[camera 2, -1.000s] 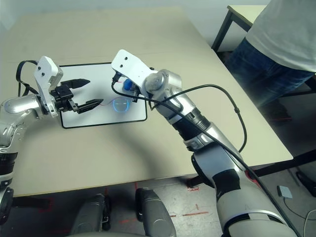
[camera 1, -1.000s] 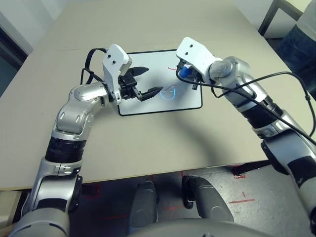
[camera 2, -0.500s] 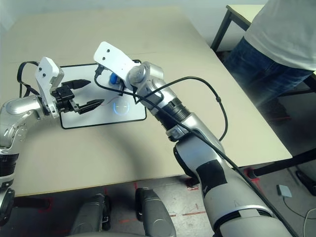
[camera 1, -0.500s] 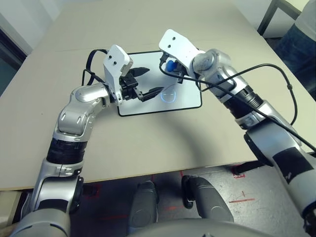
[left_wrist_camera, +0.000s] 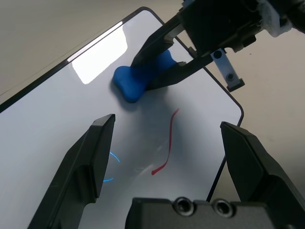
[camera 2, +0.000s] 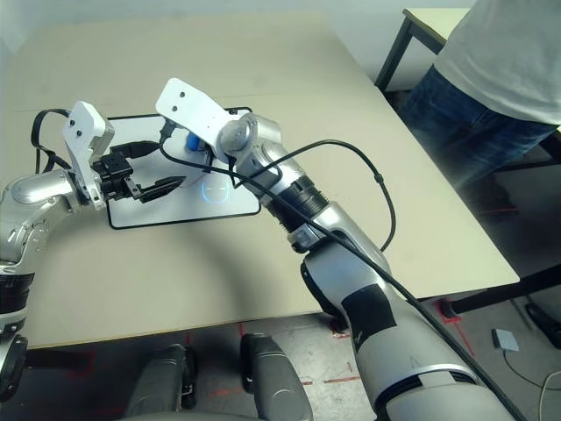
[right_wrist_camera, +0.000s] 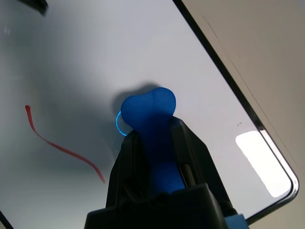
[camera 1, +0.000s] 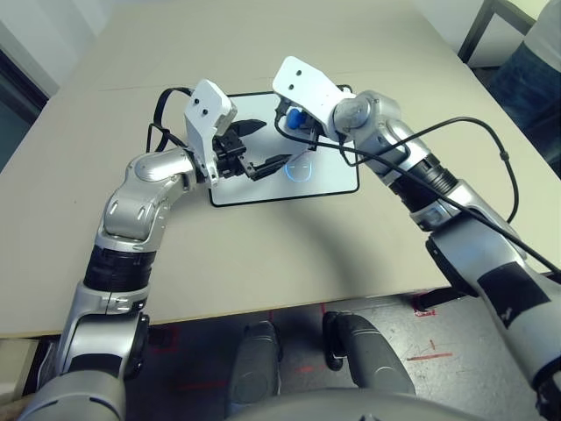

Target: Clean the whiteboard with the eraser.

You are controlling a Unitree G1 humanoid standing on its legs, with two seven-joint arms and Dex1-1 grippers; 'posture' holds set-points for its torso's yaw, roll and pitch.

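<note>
The whiteboard [camera 1: 326, 178] lies flat on the beige table, black-framed, with a thin red stroke [left_wrist_camera: 167, 143] on it. My right gripper [camera 1: 294, 120] is shut on the blue eraser [right_wrist_camera: 150, 119] and holds its free end against the board near the far edge. In the left wrist view the eraser [left_wrist_camera: 140, 78] rests on the white surface between the right gripper's black fingers [left_wrist_camera: 162, 43]. My left gripper [camera 1: 272, 142] hangs open over the board's left half, a short way from the eraser, holding nothing.
A blue ring of light [camera 1: 301, 167] glows on the board. A black cable [camera 1: 473, 132] loops off my right forearm. A person [camera 2: 500, 79] stands at the right beside a second table [camera 2: 438, 22]. Bare tabletop surrounds the board.
My right gripper has carried the eraser across the board toward its left and far side. The left arm has stayed put.
</note>
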